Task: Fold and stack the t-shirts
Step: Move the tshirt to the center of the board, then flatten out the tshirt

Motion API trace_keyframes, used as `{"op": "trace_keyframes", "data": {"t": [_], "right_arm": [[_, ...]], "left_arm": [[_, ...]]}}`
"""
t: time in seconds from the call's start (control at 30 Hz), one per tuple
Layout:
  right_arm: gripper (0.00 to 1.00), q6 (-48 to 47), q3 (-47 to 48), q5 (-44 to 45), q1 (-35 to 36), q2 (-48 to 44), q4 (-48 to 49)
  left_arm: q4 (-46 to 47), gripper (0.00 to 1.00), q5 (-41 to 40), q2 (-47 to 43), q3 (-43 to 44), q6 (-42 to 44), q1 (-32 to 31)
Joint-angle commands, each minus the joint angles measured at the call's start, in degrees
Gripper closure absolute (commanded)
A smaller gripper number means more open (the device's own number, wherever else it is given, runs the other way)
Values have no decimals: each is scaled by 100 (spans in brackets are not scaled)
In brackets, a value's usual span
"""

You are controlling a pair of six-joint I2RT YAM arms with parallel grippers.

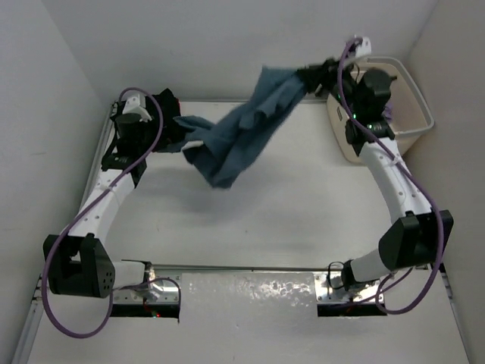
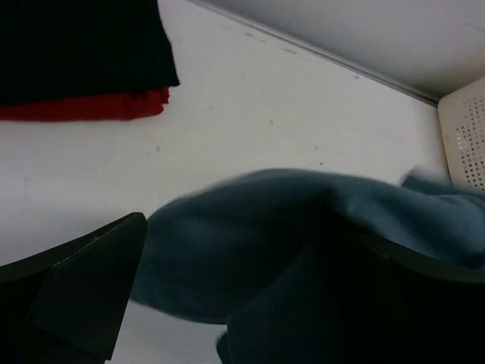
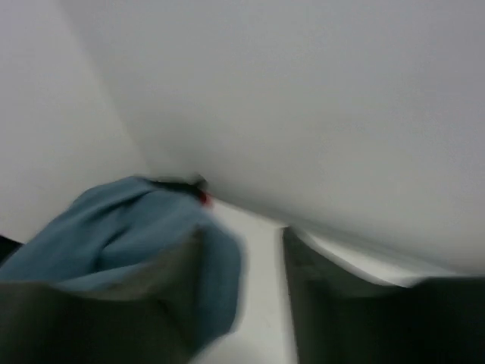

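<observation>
Slate blue-grey cloth t-shirt (image 1: 241, 133), bunched and twisted, slung in mid-air over the white table (image 1: 288, 227), strung from the right claw (image 1: 312, 76) down to the left claw (image 1: 180, 135). Upper end right at the right claw's tips. Lower folds hanging between the two claws, seemingly clear of the table, though hard to judge from above.

Left claw (image 2: 250, 250) gaping fully wide, cloth lying across the gap between its fingers (image 2: 83, 280), nothing pinched. Right claw (image 3: 261, 243) parted only a little in the blurred wrist view, a strip of bare table showing through the gap, cloth heaped over one finger (image 3: 98, 311). Hold on the hem, if any, not discernible.

Judged step: getting the shirt spread flat ahead of folding. To do it well:
- Close the left claw on a single hem or shoulder corner, not on the wad.
- Secure a matching corner at the right.
- Draw apart until taut.
- Lower onto the bare patch between the claws.

Risk if released from this height: a crumpled heap and a fresh hunt for corners.

Beyond the left claw, toward the far corner: folded black cloth shirt (image 2: 76, 45) with a folded red cloth shirt (image 2: 83, 108) peeping from under it, probably the stack to join. Behind the right claw, under its wrist: cream perforated plastic tub (image 1: 413, 102).
</observation>
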Motion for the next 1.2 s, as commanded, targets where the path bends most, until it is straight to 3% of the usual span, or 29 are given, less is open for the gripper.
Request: {"op": "trace_keyframes", "data": {"t": [0.0,0.07,0.1,0.13,0.27,0.47,0.63,0.8,0.93,1.03,1.17], "right_arm": [[47,342,-2267,869,-589,-240,138],[24,220,-2739,1184,-660,-337,-247],[5,141,-2897,1491,-660,-468,-754],[1,-69,-3169,1807,-660,-530,-907],[1,-536,-3584,2065,-555,-978,-1558],[1,-1345,-3971,1724,612,-1216,-2410],[1,-1844,-4514,1652,1422,-1269,-2421],[2,-2162,-4543,2117,2442,-822,-2369],[2,-1444,-4078,2671,2557,-294,-2088],[1,-189,-3701,3128,2574,153,-1745],[2,288,-3060,3593,2627,707,-1866]], "left_arm": [[-235,0,-440,-322,-306,-454,-45],[-544,0,-694,-340,-411,-550,-62],[-650,0,-730,-357,-490,-612,-62],[-825,0,-765,-419,-578,-813,-71],[-1011,0,-502,-568,-1158,-1148,-71],[-1231,0,-440,-525,-1914,-1342,-273],[-750,0,-520,-104,-2151,-1421,-405],[-317,0,-502,511,-2038,-1412,-502],[43,4,-721,1284,-1819,-1421,-537],[411,5,-958,1890,-1459,-1500,-537],[474,12,-985,2584,-967,-1404,-537]]}}
